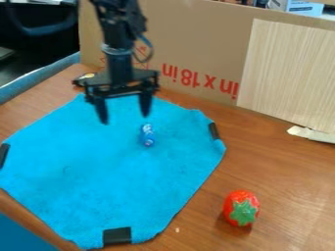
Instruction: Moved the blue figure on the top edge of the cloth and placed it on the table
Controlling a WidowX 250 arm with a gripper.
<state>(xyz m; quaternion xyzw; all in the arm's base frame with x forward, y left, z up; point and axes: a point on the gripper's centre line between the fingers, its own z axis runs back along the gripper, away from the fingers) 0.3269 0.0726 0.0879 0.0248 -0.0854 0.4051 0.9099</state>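
So nearest the camera there's a black strip (118, 236) at the bottom edge of the blue cloth (105, 171), with a red toy strawberry (236, 205) sitting off to the right on the brown wooden worktop (281, 171), its green leafy end facing the camera. The cloth is spread out kinda crooked, and two more dark strips sit at its edges, one far left (4, 154) and one upper right (214, 131).

Further back is the little blue figure (148, 136), lying on the upper part of the cloth, well in from the edges. It's on the camera side of the black gripper (123, 112), below the fingers in the view and pretty much under the right-hand one, so not lined up with the middle of the gap. It's apart from both fingers, which are released and spread wide, pointing down.

Behind all that, a dark object with a bit of yellow (83, 79) is by the back left of the worktop. A cardboard panel (196, 37) with red print stands along the back, with a pale wood-grain sheet (288, 73) against it on the right
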